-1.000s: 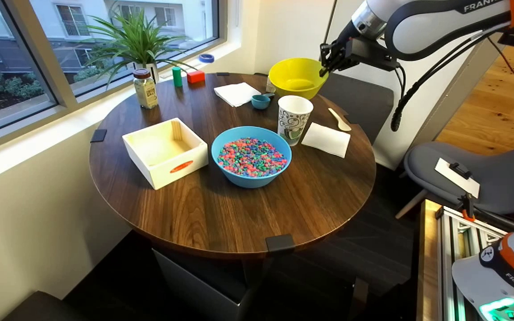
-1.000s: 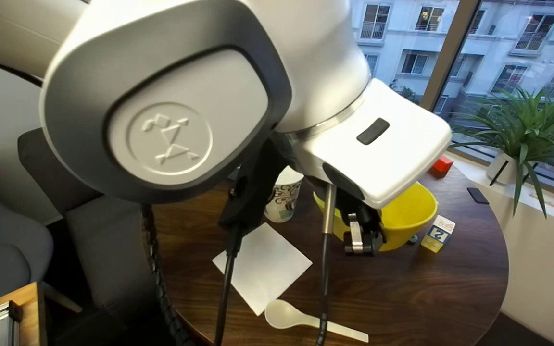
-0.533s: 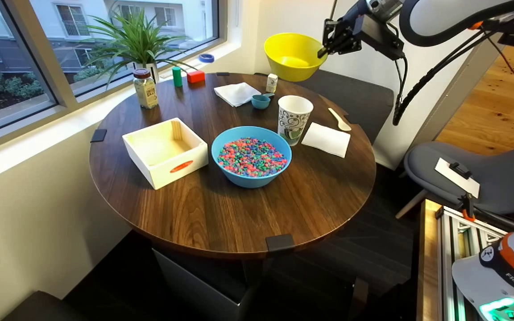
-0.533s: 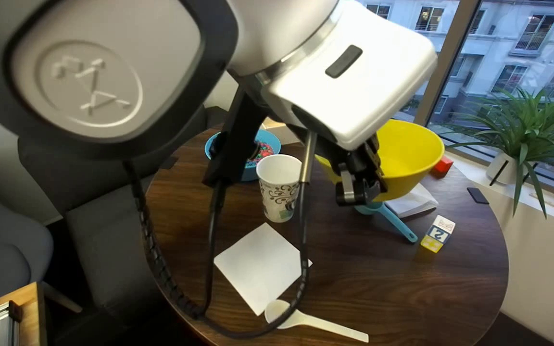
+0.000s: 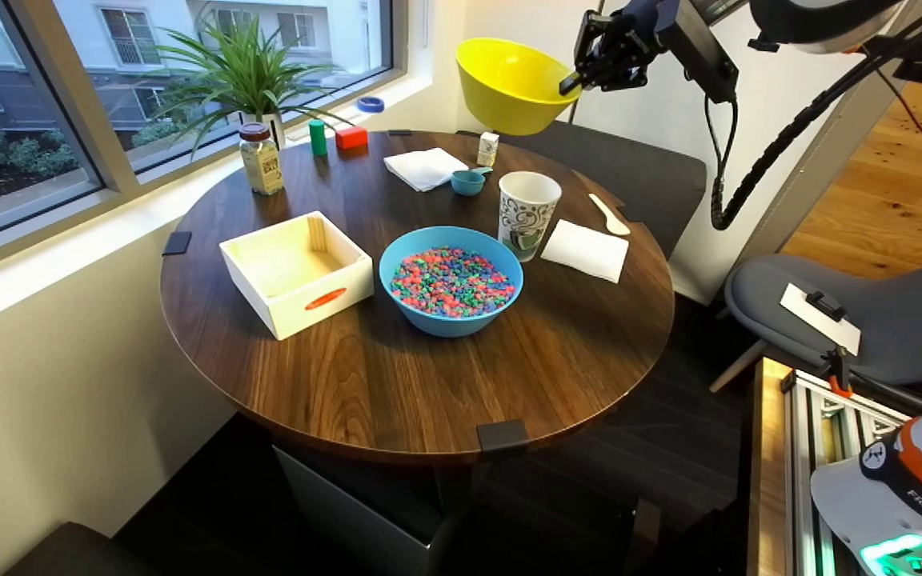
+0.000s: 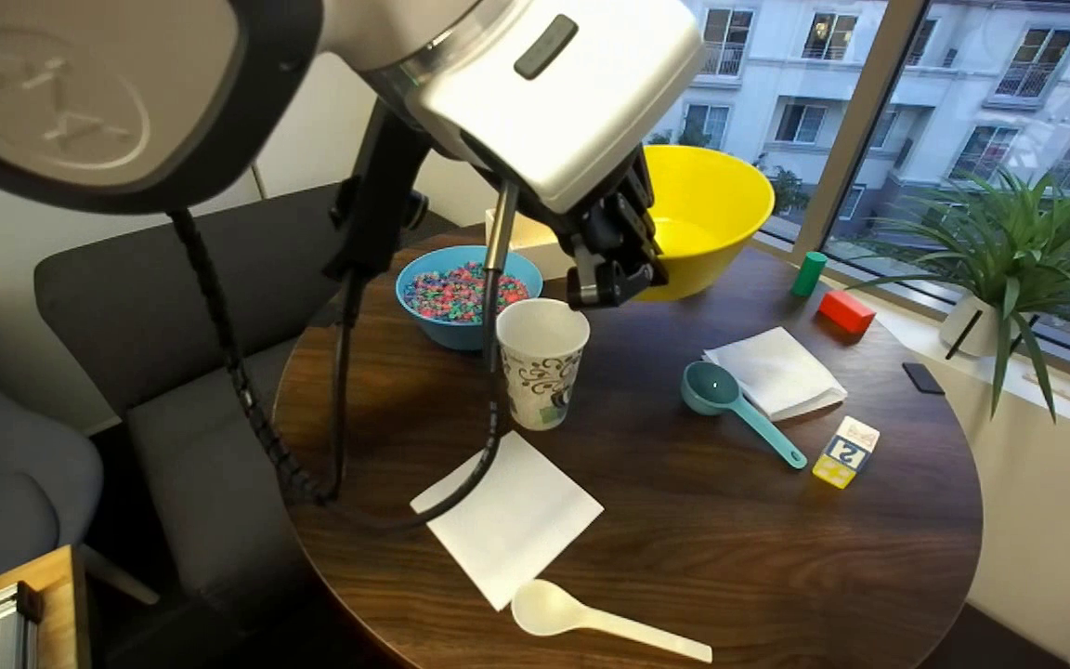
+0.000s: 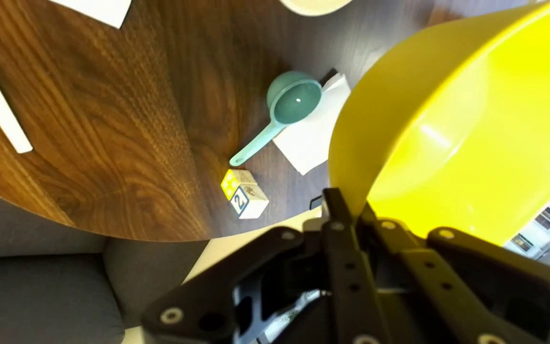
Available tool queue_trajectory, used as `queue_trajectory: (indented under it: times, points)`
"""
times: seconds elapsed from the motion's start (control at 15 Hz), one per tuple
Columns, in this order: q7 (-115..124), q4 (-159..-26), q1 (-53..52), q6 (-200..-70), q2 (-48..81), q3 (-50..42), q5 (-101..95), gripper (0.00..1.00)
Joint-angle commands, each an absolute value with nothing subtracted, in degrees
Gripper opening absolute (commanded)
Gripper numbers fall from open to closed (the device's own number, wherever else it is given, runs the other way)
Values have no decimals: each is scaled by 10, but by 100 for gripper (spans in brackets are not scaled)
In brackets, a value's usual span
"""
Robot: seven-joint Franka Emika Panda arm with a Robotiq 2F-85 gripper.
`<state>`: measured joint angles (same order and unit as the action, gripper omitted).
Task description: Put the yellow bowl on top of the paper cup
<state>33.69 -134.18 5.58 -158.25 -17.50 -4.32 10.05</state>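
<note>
The yellow bowl [image 5: 501, 100] is held in the air above the table, tilted, and it also shows in an exterior view [image 6: 707, 218] and large on the right of the wrist view [image 7: 447, 129]. My gripper [image 7: 354, 208] is shut on the bowl's rim, one finger inside and one outside; it also shows in both exterior views [image 5: 571, 80] [image 6: 632, 279]. The paper cup [image 5: 527, 216] stands upright on the table, and shows in an exterior view [image 6: 540, 376] too. The bowl is beside and higher than the cup, apart from it. A pale edge tops the wrist view, probably the cup.
The blue bowl [image 5: 451, 320] with colourful pieces stands close beside the cup. A wooden box [image 5: 297, 276], a teal scoop [image 6: 711, 390], letter blocks [image 6: 846, 452], a napkin [image 6: 509, 520], a folded napkin [image 6: 776, 372] and a white spoon [image 6: 591, 623] lie on the table.
My gripper has lifted the yellow bowl from low near the table and carried it up and sideways, with more tilt. The scoop, folded napkin and blocks are uncovered. The cup has not moved.
</note>
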Motion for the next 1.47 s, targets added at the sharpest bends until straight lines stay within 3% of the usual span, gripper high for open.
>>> queue_trajectory:
  times: [0.0, 0.6, 1.4]
  points:
    - [298, -1362, 42, -1559, -203, -44, 160, 1]
    - [297, -1378, 59, -1489, -234, -17, 141, 1]
    - [295, -1415, 69, -1488, -249, -13, 144, 1]
